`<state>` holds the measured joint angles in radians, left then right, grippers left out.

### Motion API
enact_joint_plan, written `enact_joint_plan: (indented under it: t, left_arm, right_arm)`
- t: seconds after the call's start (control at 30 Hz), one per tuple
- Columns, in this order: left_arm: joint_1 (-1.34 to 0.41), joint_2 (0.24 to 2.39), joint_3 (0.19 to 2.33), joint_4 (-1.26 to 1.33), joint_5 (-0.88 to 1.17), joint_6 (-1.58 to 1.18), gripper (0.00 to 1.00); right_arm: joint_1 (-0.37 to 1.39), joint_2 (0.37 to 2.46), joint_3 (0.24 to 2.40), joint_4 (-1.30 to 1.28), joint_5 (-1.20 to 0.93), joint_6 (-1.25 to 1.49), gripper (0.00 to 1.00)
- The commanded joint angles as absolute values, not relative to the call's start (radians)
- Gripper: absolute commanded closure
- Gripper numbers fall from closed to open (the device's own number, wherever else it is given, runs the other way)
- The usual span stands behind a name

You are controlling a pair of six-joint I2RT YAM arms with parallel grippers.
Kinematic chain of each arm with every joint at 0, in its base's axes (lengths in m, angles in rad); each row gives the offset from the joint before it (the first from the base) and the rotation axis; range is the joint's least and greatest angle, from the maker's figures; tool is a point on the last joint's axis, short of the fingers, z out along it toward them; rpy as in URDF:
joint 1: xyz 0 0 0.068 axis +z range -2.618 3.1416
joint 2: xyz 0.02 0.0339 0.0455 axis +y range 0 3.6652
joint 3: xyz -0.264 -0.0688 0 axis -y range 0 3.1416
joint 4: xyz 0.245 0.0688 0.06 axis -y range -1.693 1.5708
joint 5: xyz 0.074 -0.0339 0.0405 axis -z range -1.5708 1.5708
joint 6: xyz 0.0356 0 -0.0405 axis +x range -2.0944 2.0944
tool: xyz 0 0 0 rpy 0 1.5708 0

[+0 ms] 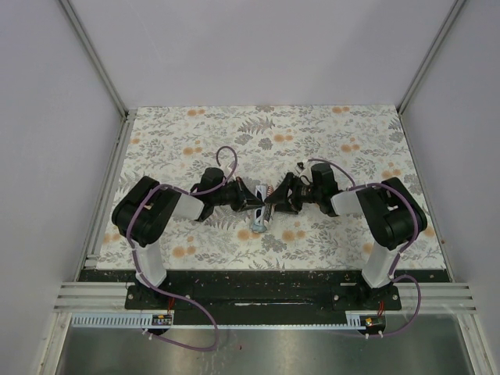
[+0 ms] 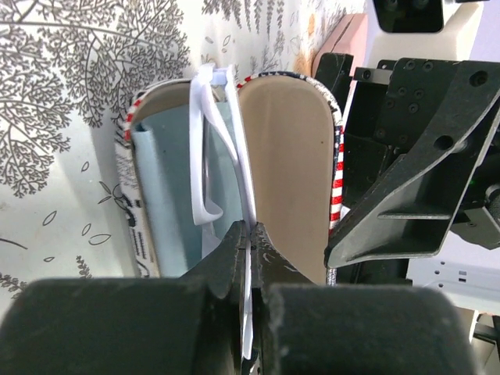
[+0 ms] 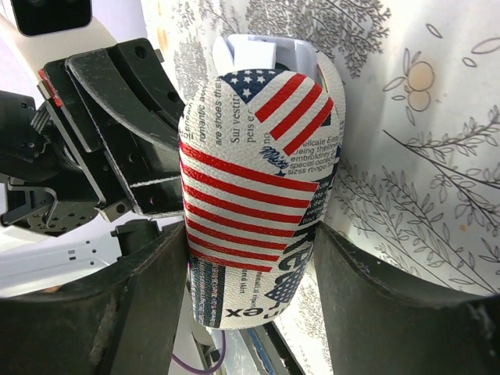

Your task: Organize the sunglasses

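The American-flag-printed case (image 2: 285, 164) stands open at the middle of the table, its tan lid raised. The pale, silvery-framed sunglasses (image 2: 205, 156) sit in it against a light blue cloth (image 2: 164, 195). My left gripper (image 2: 248, 234) is shut on the thin pale frame at the case's mouth. My right gripper (image 3: 250, 242) is closed around the case's outside (image 3: 258, 180), with a finger on each side. In the top view both grippers (image 1: 251, 205) (image 1: 275, 201) meet over the case (image 1: 258, 223). The reddish-brown pair is out of view.
A pink oblong case (image 2: 344, 39) lies just beyond the flag case, behind my right gripper's body (image 2: 406, 156). The floral tablecloth (image 1: 351, 148) covers the table. White walls and metal rails (image 1: 101, 195) bound it on three sides.
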<state>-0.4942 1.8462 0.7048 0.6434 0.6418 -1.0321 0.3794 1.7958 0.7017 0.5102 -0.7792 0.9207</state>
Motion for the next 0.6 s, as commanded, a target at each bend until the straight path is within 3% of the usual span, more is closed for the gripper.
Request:
enact_joint_plan:
  t: [0.0,0.33,0.4,0.5,0.57]
  left_arm:
    - [-0.508,1.870,0.704,0.669,0.690,-1.008,0.99]
    - [-0.506,1.824,0.793,0.292,0.608,-0.807,0.97]
    - [-0.509,1.807,0.807,0.238,0.583,-0.778,0.92]
    - [-0.511,1.781,0.811,0.183,0.537,-0.746,0.76]
    - [-0.511,1.761,0.819,0.146,0.517,-0.723,0.72]
  right_arm:
    - [0.374,1.798,0.729,0.525,-0.795,0.891,0.40]
    - [0.374,1.786,0.744,0.454,-0.772,0.848,0.40]
    - [0.374,1.784,0.744,0.453,-0.767,0.844,0.40]
    - [0.374,1.786,0.747,0.443,-0.764,0.841,0.40]
    - [0.374,1.786,0.755,0.416,-0.750,0.827,0.41]
